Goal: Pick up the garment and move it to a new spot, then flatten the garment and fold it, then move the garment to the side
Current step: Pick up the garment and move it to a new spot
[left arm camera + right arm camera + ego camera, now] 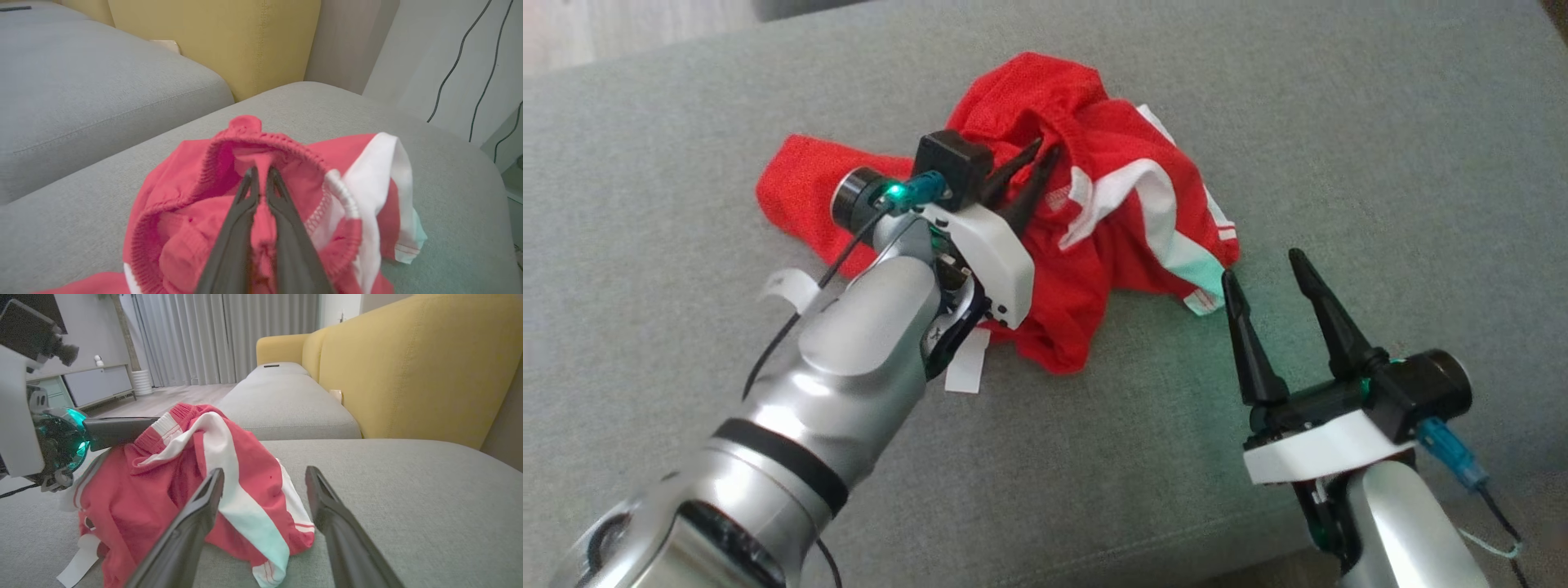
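The garment (1086, 245) is a red pair of shorts with white side stripes, lying crumpled on the grey sofa cushion (1380, 163). My left gripper (1045, 149) reaches into its ribbed waistband from the near left. In the left wrist view the left gripper (261, 171) is shut, with a fold of the red garment (192, 204) pinched between its fingers. My right gripper (1264, 266) stands open just right of the garment's striped hem, touching nothing. In the right wrist view the right gripper (264, 470) has its open fingers framing the hem of the garment (245, 506).
A yellow sofa backrest (408, 367) rises behind the cushion, and a second grey seat cushion (81, 81) lies beyond a seam. White labels (968, 367) hang by my left wrist. Black cables (470, 61) run down the wall. Bare cushion stretches to the garment's right.
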### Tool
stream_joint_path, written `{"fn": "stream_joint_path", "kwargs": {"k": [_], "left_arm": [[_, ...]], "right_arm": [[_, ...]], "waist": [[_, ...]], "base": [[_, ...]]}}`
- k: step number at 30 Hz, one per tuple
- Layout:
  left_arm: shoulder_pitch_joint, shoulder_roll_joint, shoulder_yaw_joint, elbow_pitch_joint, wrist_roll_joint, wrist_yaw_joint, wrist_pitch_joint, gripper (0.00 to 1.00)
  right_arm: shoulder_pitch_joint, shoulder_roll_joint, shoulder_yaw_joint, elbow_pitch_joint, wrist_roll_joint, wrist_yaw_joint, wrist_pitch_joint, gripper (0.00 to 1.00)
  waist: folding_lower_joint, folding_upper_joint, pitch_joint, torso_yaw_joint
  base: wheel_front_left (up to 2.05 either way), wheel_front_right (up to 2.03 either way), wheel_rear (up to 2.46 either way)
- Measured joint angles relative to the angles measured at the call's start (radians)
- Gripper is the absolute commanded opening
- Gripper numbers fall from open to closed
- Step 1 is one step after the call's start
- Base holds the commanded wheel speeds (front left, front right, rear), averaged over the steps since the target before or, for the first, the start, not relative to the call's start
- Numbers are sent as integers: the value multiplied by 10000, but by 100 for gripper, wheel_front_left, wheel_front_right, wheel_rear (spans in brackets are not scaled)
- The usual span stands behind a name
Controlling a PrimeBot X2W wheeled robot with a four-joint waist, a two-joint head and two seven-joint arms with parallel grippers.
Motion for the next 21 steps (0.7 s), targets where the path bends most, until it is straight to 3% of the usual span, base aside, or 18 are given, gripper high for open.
{"fn": "stream_joint_path", "kwargs": {"k": [1, 6, 12, 21], "left_arm": [[20, -35, 38, 12, 61, 71, -2, 100], [740, -98, 872, -1007, 604, 656, -13, 100], [2797, 75, 2314, -2851, 1584, 1386, -13, 100], [6581, 867, 4707, -5405, 2429, 1801, -13, 100]], "right_arm": [[7, 0, 10, 46, 0, 0, 0, 100], [71, 2, 94, 182, -2, 0, 0, 100], [828, 2, 94, 293, -48, 0, 2, 100], [1277, 38, -19, 295, -105, 0, 2, 100]], "waist": [[0, 0, -76, 39], [0, 0, -621, 284], [0, 0, -1554, 698], [-1, 0, -2465, 1712]], "base": [[0, 0, 0], [0, 0, 0], [0, 0, 0], [0, 0, 0]]}}
